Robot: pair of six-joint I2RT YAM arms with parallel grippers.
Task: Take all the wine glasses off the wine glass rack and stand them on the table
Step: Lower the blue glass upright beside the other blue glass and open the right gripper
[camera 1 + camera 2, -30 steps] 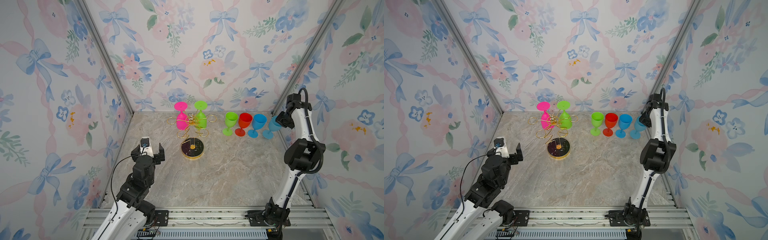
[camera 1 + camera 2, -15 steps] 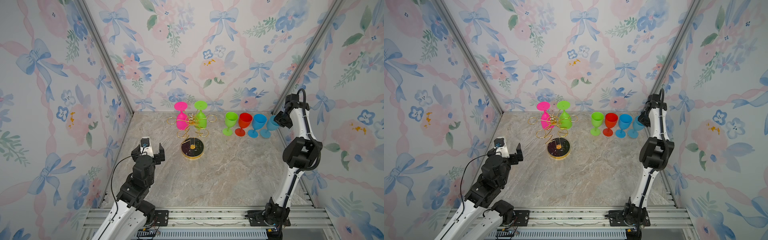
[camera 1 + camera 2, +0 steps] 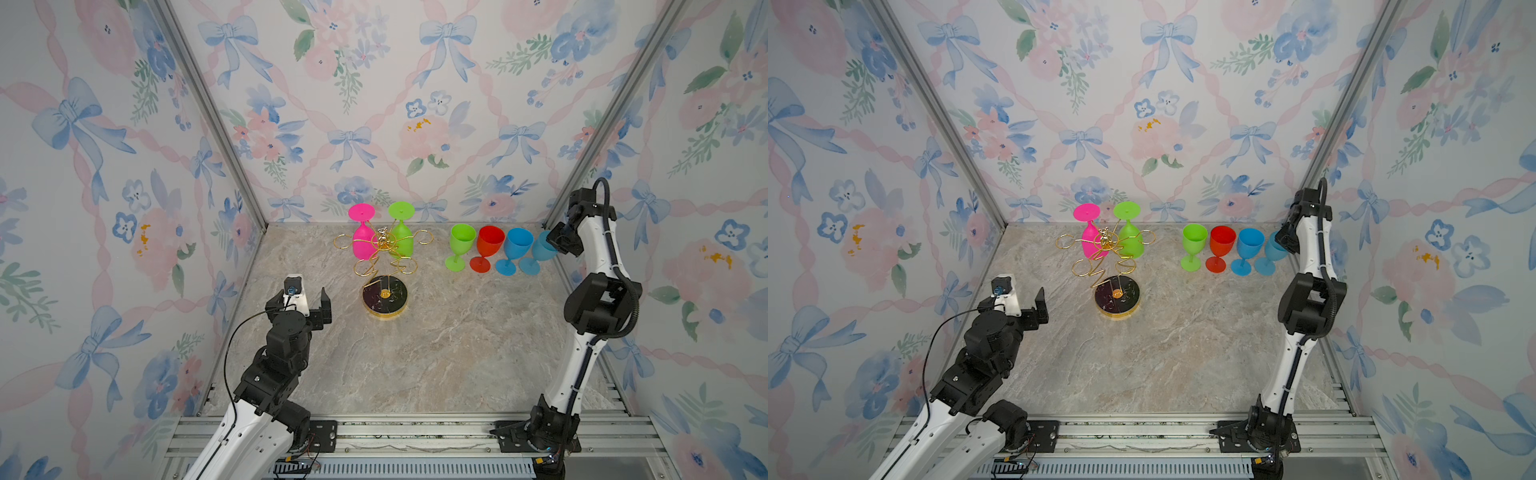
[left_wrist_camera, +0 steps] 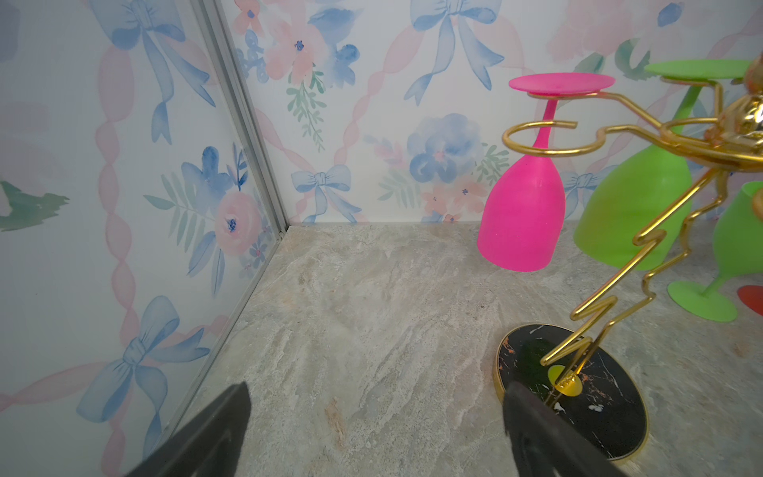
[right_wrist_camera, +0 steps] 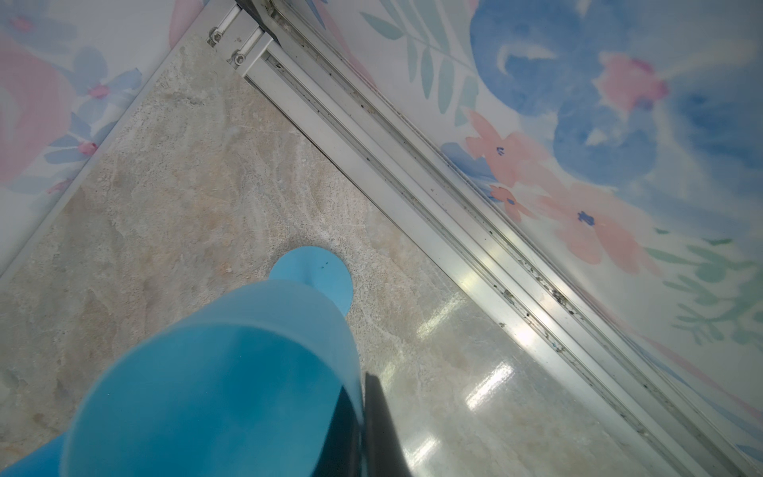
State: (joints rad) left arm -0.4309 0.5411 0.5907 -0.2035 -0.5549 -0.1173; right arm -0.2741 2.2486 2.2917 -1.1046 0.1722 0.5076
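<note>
The gold wire wine glass rack (image 3: 384,266) (image 3: 1105,259) stands on its round black base (image 4: 594,417) at the back middle. A pink wine glass (image 3: 363,243) (image 4: 522,214) and a green wine glass (image 3: 402,243) (image 4: 636,214) hang upside down from its rear rings. My left gripper (image 3: 307,297) (image 4: 377,388) is open and empty, high over the table just left of the base. My right gripper (image 3: 555,245) (image 5: 360,380) is shut on the rim of a light blue wine glass (image 3: 539,254) (image 5: 214,371) at the far right. One finger is inside the bowl, and the glass's foot (image 5: 313,274) is down at the table.
Three upright glasses stand in a row right of the rack: green (image 3: 461,245), red (image 3: 489,247) and blue (image 3: 517,248). The held glass is at the right end of that row, close to the right wall's metal rail (image 5: 433,198). Floral walls enclose three sides.
My right gripper has shifted a little to the left with the light blue glass. The left arm and the rack have not moved.
</note>
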